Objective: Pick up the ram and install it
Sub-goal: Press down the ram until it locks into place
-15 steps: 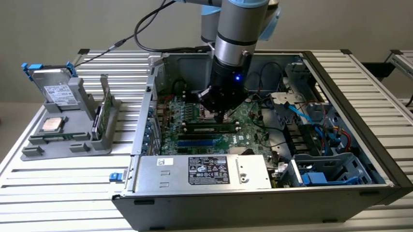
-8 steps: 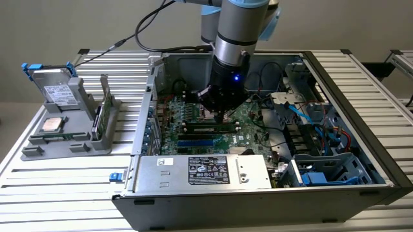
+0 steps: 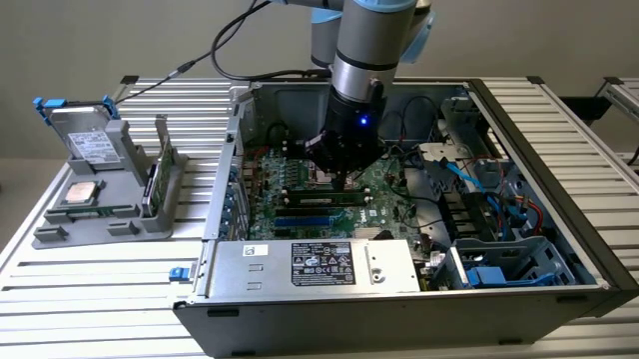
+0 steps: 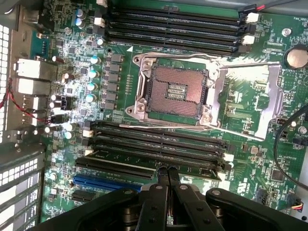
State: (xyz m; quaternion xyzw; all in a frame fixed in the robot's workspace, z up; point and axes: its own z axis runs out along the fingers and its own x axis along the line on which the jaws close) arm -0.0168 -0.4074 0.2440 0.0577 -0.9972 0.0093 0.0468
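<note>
Nearest the exterior camera, a silver sheet-metal power-supply box (image 3: 319,262) with a black-and-white label fills the front corner of the open black and grey computer case (image 3: 544,142). The case lies on a slatted aluminium tabletop (image 3: 90,299).

Inside it, the large green motherboard (image 3: 299,176) covers the floor. The grey and blue robot arm (image 3: 364,45) reaches down over the board from above. Drive cages and loose blue and black cables (image 3: 469,176) crowd the case at the exterior view's right, near the arm but apart from it.

On the exterior view's left, beside the case, a grey plastic parts holder (image 3: 100,217) carries a silver hard drive (image 3: 85,138) in a blue frame and a square silver processor chip (image 3: 80,193).

The empty square processor socket (image 4: 175,91) sits between two banks of long black memory slots. The ram (image 3: 325,199), a long, narrow green stick, stands in a slot of the bank nearer the power supply.

The black gripper (image 4: 167,172) is closed and holds nothing, its fingertips pressed together right over the middle of the ram's top edge. Contact cannot be told.
</note>
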